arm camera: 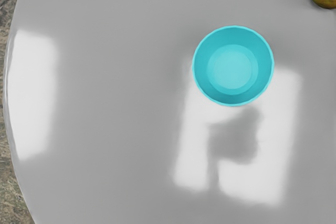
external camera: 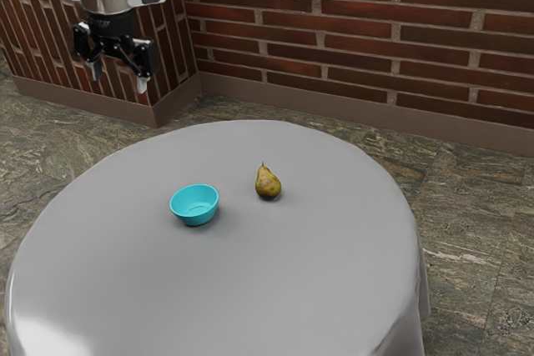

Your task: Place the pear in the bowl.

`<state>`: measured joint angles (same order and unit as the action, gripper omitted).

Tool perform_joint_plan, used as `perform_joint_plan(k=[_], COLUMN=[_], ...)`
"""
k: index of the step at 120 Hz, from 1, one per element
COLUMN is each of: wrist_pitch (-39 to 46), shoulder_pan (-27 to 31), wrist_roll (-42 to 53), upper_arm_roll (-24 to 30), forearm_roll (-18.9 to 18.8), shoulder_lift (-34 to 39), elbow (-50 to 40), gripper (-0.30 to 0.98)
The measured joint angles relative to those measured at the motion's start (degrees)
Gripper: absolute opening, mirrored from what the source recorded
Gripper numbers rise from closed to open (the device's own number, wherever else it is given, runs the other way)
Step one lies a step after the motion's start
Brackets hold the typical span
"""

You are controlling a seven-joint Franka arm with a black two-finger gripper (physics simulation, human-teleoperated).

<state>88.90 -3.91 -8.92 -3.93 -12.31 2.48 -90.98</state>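
The mottled green-brown pear [external camera: 268, 185] stood on the round, grey-draped surface [external camera: 250, 281], outside the turquoise, smooth-walled round bowl [external camera: 196, 216] and a little apart from it, toward the exterior view's right. Its stem pointed up, though from that far off I could not be sure whether it leaned slightly. The black two-finger gripper [external camera: 119, 77] was raised well apart from the bowl, toward the exterior view's left, its fingers spread with nothing between them.

The step in hand, as I judged it, was the reach for the pear, with the whole task ahead. The approach called for enough height to pass over the bowl's rim, then a straight descent above the pear. The fingers were best set on either side of the fat lower body (the taper near the stem offered a poor hold, and a rounded fruit could roll at a one-sided nudge). A firm, even squeeze would have suited it, followed by a lift above the bowl's rim, a short carry to over its middle, and a low, gentle release.
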Motion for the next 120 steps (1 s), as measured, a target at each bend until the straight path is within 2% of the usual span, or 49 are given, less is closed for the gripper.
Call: perform_joint_plan(k=[33, 54, 75, 84, 97, 120], wrist_pitch=[-0.02, 2.19, 8.26, 10.26, 13.06, 17.63], shoulder_pan=[-0.55, -3.62, -7.9, -7.69, -4.72, -4.58], wrist_roll=[-1.19, -2.96, -10.94, -15.49, -21.61, -30.63], upper_arm_roll=[1.79, 3.57, 4.18, 4.1, 3.95, 4.04], forearm_roll=[-0.18, 0.61, 7.15, 9.16, 10.54, 11.31], shoulder_lift=[0.24, -0.55, -5.64, -8.46, -13.46, -23.39], elbow=[-0.29, -4.06, -5.82, -5.8, -4.93, 0.47], gripper=[0.69, 0.69, 0.69, 0.68, 0.69, 0.69])
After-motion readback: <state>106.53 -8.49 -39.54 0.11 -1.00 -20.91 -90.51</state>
